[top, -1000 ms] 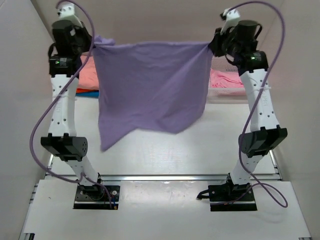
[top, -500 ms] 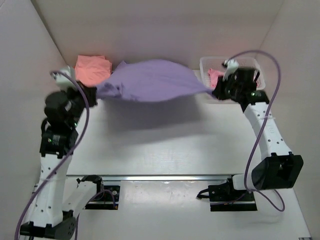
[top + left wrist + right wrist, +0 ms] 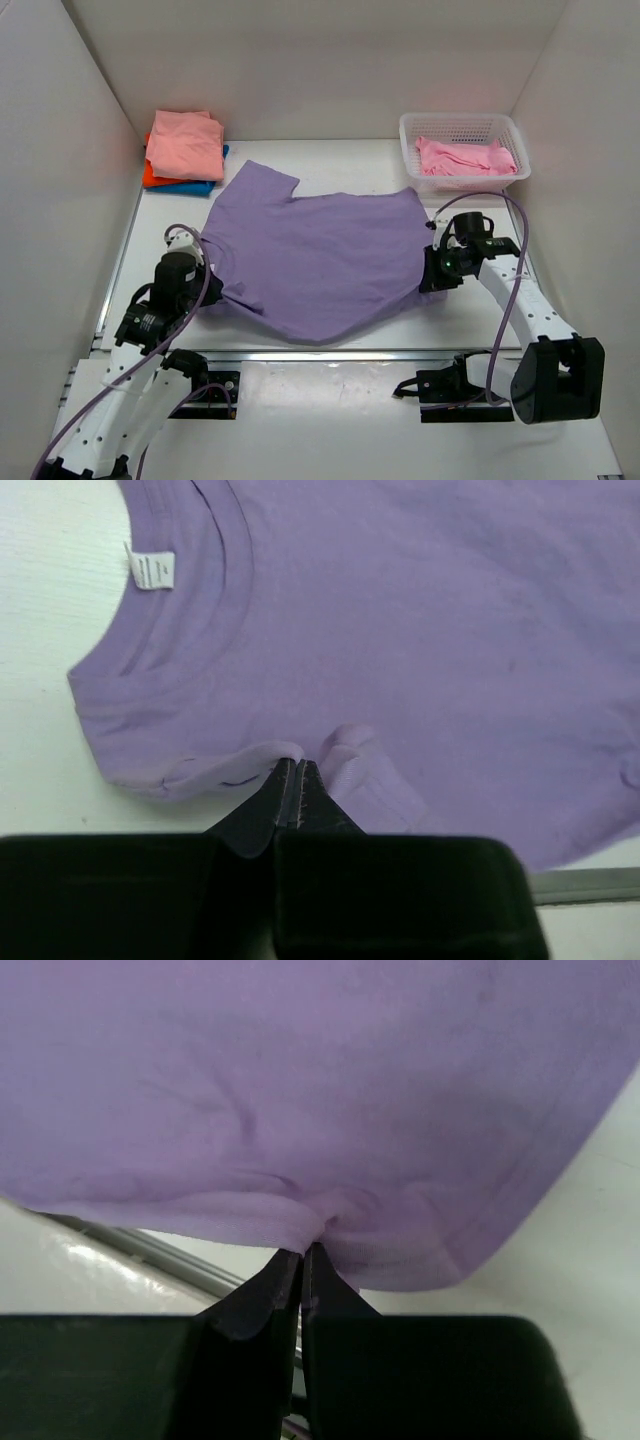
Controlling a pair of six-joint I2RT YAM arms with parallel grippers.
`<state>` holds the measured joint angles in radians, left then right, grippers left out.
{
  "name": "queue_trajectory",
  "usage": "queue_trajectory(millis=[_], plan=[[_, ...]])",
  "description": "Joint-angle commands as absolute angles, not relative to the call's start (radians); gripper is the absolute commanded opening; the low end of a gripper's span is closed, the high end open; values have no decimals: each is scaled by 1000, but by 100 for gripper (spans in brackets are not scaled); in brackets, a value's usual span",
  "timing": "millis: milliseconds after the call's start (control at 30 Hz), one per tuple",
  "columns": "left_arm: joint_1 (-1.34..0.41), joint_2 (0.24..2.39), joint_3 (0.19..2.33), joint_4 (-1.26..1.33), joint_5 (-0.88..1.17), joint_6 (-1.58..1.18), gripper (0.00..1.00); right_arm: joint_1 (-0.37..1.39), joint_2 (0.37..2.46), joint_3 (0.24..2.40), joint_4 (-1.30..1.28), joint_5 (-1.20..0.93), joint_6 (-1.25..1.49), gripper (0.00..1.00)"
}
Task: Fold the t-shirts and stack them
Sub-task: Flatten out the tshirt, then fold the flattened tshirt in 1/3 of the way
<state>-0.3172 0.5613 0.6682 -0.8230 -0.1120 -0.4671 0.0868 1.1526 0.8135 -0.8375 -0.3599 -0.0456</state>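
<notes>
The lavender-purple t-shirt [image 3: 315,260] lies spread on the table, one sleeve pointing toward the back left. My left gripper [image 3: 204,281] is shut on its left edge beside the collar [image 3: 190,630], pinching a fold of cloth [image 3: 262,755]. My right gripper [image 3: 428,270] is shut on the shirt's right edge, cloth bunched at its tips [image 3: 300,1222]. A stack of folded t-shirts [image 3: 185,148], salmon-pink on top over orange-red and blue, sits at the back left. A brighter pink shirt [image 3: 462,157] lies in the basket.
A white mesh basket [image 3: 410,130] stands at the back right. White walls close in the table on three sides. A metal rail [image 3: 350,353] runs along the table's near edge, in front of the arm bases.
Both arms swung down and toward the near edge, laying the hanging purple shirt flat on the table. Both grippers kept their grip throughout.
</notes>
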Motion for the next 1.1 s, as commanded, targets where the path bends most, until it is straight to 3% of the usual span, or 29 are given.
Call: queue_trajectory(millis=[0, 567, 1067], plan=[[-325, 558, 699, -833, -179, -493, 0, 54, 1182, 838, -874, -444, -63, 0], [-195, 840, 693, -546, -167, -350, 0, -129, 1336, 865, -894, -506, -103, 0], [-155, 946, 653, -422, -184, -301, 0, -115, 1519, 956, -842, -449, -147, 0]])
